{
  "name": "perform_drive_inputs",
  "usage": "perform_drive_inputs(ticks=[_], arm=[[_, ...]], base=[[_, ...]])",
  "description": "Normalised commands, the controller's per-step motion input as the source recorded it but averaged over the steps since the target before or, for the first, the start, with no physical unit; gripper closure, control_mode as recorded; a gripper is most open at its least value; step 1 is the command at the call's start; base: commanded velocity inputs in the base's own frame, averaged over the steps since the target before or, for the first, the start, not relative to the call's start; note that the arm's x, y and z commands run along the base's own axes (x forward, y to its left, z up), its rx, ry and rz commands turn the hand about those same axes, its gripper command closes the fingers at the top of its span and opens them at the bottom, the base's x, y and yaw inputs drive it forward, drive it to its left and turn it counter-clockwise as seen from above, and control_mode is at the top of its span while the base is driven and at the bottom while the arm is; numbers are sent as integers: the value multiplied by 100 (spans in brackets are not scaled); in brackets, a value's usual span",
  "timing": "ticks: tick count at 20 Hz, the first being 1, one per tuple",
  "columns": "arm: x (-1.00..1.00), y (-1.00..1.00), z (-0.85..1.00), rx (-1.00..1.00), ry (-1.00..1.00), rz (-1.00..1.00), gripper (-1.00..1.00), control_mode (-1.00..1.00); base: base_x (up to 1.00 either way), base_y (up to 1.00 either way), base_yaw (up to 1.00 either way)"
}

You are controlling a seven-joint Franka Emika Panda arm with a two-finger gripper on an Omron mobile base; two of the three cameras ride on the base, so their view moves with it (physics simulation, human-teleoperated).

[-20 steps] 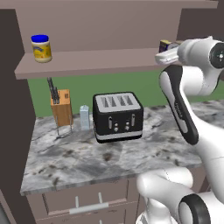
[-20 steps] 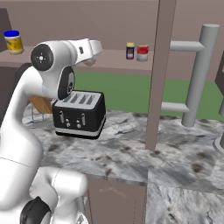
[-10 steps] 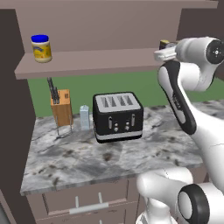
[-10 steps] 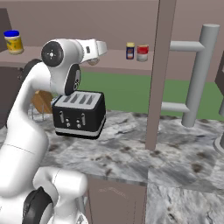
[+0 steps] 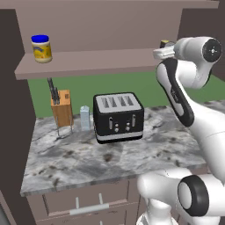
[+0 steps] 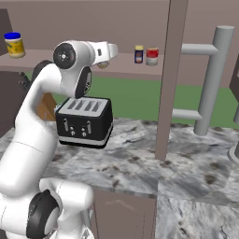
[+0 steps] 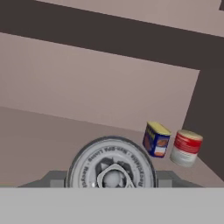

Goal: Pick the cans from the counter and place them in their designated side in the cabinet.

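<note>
Round can (image 7: 111, 168) lid lettering: illegible.

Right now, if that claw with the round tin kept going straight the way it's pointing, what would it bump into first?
Probably the cabinet's flat mauve-brown back wall. The gripper, shut on the short round tin, aims left of the boxy dark-blue can and red-and-white can, though depth is hard to judge.

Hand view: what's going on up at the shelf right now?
The arm is up at the cabinet shelf, with a round can between the jaws, lid facing the camera. Further along the shelf stand the blue tin and a red-and-white can, side by side near the dark side panel. The round can hasn't been let go yet.
</note>
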Motion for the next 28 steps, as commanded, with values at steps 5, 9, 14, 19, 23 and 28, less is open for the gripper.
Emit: perform_drive_inputs(ticks=[5,9,14,19,23,28], arm=[[21,-8,0,0,4,0,100,-100],[25,-8,0,0,5,0,100,-100],[23,-11,-1,0,2,0,100,-100],[23,-11,-3,0,0,0,100,-100],[27,-7,-5,0,0,0,100,-100],[29,-5,-7,0,1,0,100,-100]], base=[[0,0,0],[0,0,0],[0,0,0],[0,0,0],[0,0,0],[0,0,0]])
